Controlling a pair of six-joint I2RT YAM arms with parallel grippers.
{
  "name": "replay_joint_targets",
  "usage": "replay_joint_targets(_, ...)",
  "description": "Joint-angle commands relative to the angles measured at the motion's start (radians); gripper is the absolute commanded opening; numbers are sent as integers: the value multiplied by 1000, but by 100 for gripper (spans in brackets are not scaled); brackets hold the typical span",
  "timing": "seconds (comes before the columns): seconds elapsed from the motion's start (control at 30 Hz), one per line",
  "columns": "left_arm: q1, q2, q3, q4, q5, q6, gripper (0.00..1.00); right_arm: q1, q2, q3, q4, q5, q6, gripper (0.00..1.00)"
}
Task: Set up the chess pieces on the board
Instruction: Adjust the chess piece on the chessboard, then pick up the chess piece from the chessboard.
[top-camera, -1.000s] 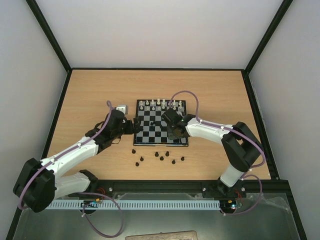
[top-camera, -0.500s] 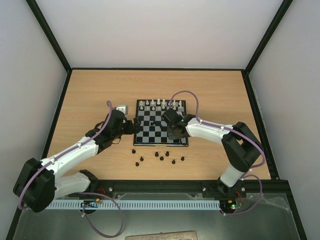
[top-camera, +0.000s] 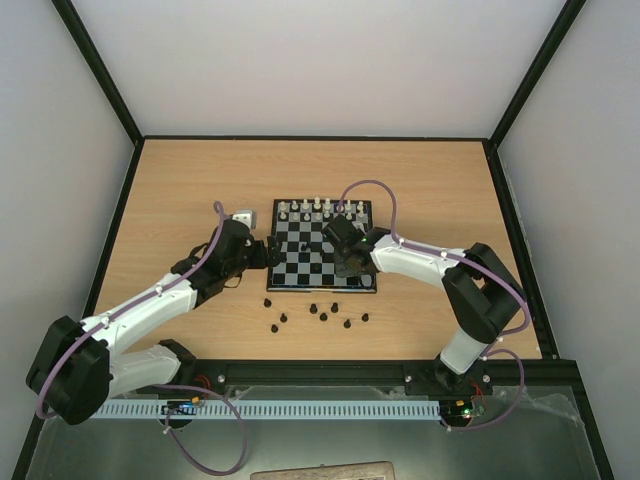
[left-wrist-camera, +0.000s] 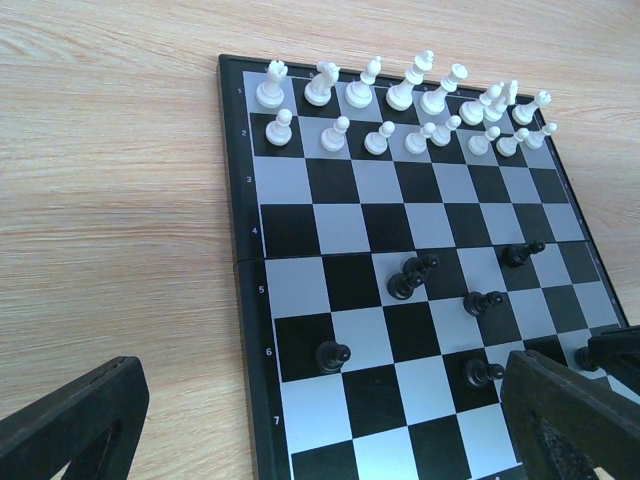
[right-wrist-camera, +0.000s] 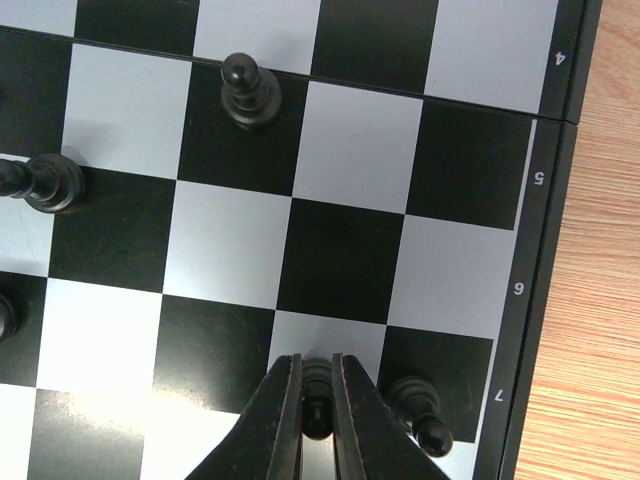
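Chess piece (right-wrist-camera: 317, 398) held over board (right-wrist-camera: 542, 330).
It was clenched in the right tool (right-wrist-camera: 316, 362), directly above a row-seven square (right-wrist-camera: 325, 335); the left tool (left-wrist-camera: 320, 420) was found released.

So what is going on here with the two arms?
The right gripper is shut on one black chess piece, over the board near its right edge. The left gripper is open beside the board's left edge, holding nothing. White pieces stand in two rows; several black pieces wait on the table.
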Motion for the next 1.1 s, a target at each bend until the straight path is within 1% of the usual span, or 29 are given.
replay_joint_targets(0.0,-5,-4,26,-15,-15,8,100,-5,10,23,-28,10,-13,7)
replay_joint_targets(0.1,-6,-3,25,-15,-15,8,100,-5,4,24,-31,10,-14,11)
replay_joint_targets(0.17,-5,-3,26,-15,-16,8,100,-5,-3,23,-33,10,-15,16)
replay_joint_targets(0.3,-6,-1,26,-15,-16,8,99,-5,-18,20,-37,20,-17,19)
replay_joint_targets(0.47,-8,0,26,-15,-18,8,99,-5,-35,31,-45,23,-19,20)
replay_joint_targets(0.57,-7,-2,25,-14,-22,8,100,-5,-37,55,-51,26,-29,24)
replay_joint_targets(0.7,-8,-11,23,-15,-28,8,99,-6,1,124,-65,25,-47,28)
replay_joint_targets(0.9,-9,-16,21,-14,-29,8,100,-26,99,228,-72,10,-64,37)
replay_joint_targets(1.07,-12,-19,20,-13,-27,10,99,-70,159,273,-66,-18,-71,39)
